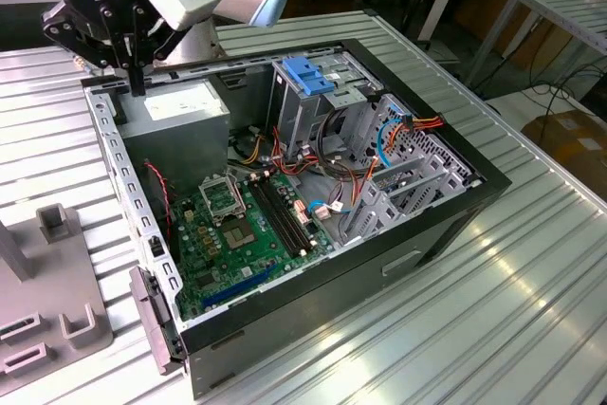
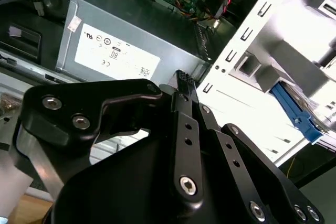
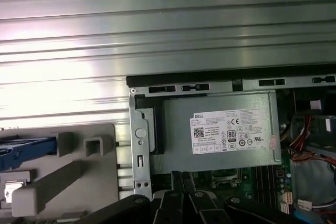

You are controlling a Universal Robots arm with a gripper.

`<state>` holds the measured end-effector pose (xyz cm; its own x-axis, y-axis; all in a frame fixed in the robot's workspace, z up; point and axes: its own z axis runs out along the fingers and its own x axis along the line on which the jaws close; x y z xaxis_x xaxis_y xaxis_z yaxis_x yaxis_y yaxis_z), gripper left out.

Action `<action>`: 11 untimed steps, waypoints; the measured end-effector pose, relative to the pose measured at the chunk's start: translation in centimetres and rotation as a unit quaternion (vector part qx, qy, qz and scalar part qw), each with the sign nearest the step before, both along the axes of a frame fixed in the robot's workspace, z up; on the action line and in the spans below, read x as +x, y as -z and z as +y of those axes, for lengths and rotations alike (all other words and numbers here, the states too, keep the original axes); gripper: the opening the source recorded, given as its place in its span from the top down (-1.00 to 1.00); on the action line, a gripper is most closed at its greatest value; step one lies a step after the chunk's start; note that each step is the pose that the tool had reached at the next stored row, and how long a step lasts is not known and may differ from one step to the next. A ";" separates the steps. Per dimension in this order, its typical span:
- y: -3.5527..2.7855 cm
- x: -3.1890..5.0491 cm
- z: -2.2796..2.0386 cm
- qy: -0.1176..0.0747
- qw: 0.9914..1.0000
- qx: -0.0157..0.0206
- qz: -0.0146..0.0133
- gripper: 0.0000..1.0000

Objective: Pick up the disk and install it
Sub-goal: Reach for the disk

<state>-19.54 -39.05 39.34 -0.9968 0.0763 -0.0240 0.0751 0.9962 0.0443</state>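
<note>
Fingers (image 2: pixel 184 95) pinched together, empty, above power supply (image 3: pixel 220 129) inside case (image 1: pixel 493 182); we see disk (image 3: pixel 23 148) in grey holder (image 3: pixel 79 171), long axis toward case.

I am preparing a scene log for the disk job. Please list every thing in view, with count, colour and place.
computer case: one, black, open, lying on the table
table: one, silver, ribbed, under the case
power supply box: one, grey with white sticker, in a case corner
drive cage: one, bare metal, inside the case
latch: one, blue, on top of the drive cage
motherboard: one, green, on the case floor
cables: several, orange, red, blue, beside the drive cage
holder: one, grey, on the table at the exterior view's left
disk: one, blue rails, on the holder
cardboard box: one, brown, at the exterior view's right
gripper: one, black, shut, empty, above the power supply box
</note>
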 end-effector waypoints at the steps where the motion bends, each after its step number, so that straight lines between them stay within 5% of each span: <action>1: 0.00 -0.33 0.07 0.000 1.000 0.000 0.000 0.80; 6: 0.08 -2.19 0.47 0.000 1.000 0.000 0.000 0.80; 11: 0.11 -3.09 0.52 -0.001 1.000 0.000 0.000 0.80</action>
<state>-22.63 -38.52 39.23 -0.9969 0.0747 -0.0235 0.0736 0.9963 0.0443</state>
